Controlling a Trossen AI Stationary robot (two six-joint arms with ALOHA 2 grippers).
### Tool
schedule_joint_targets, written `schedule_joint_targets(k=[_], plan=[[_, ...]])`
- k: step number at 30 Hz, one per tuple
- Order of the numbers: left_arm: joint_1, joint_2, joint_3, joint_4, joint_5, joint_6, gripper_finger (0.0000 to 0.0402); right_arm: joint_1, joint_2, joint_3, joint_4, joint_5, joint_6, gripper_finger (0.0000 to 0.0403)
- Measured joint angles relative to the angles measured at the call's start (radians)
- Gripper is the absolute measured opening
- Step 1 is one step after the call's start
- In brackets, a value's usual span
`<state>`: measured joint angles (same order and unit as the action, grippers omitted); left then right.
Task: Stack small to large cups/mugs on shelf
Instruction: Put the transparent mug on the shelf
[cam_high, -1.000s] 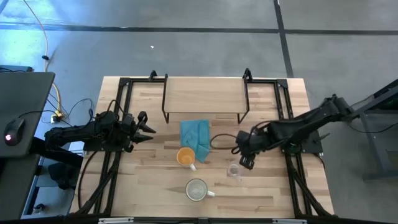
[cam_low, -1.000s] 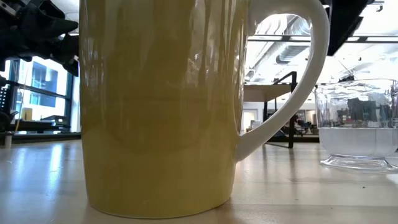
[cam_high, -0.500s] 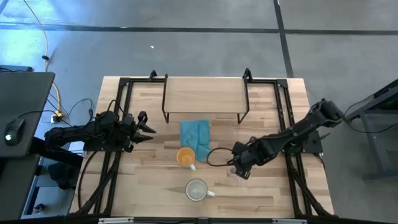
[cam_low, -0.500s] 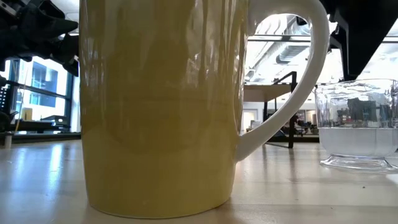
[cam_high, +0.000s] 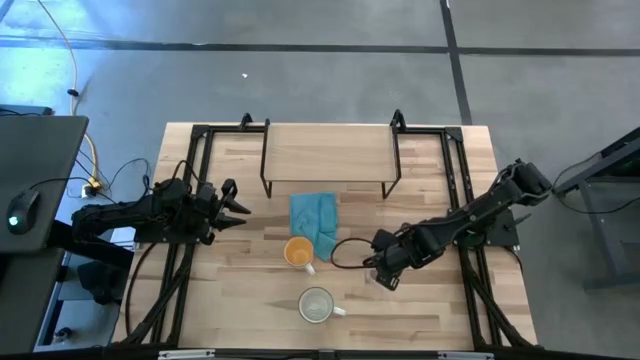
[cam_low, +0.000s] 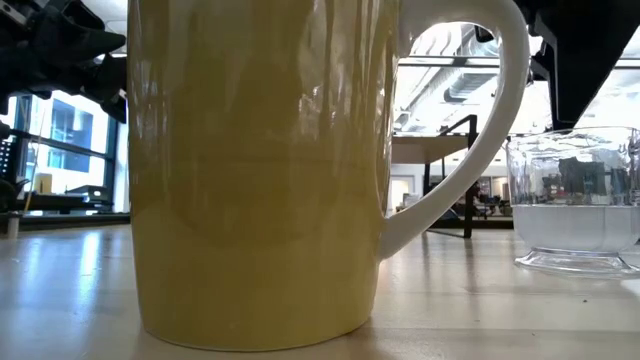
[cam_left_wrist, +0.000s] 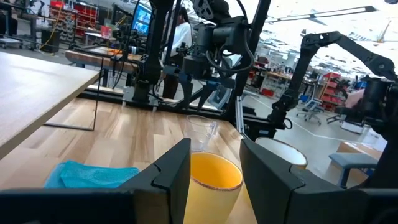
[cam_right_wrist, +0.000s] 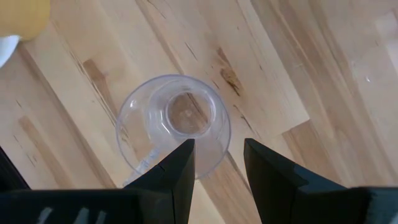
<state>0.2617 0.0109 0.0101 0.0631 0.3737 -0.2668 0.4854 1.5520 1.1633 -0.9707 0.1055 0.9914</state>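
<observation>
Glass cup (cam_right_wrist: 174, 121): lower right of center, below the right gripper (cam_right_wrist: 217, 163), fingers spread
Left gripper (cam_high: 238, 210): left side, fingers apart

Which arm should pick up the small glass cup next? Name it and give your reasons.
The right. Its end effector hangs directly over the glass cup, fingers open above the rim. The left end effector waits at the table's left edge, beyond the orange mug.
</observation>
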Motion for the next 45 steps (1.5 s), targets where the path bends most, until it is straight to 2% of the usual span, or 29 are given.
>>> schedule_joint_targets(k=[22,45], plan=[[0.000,0.000,0.000,0.000,0.000,0.000,0.0129,0.000,0.020,0.000,-0.024,0.026,-0.001,0.0130],[0.000,0.000,0.000,0.000,0.000,0.007,0.0129,-0.001,0.020,0.000,-0.025,0.001,0.037,0.0130]])
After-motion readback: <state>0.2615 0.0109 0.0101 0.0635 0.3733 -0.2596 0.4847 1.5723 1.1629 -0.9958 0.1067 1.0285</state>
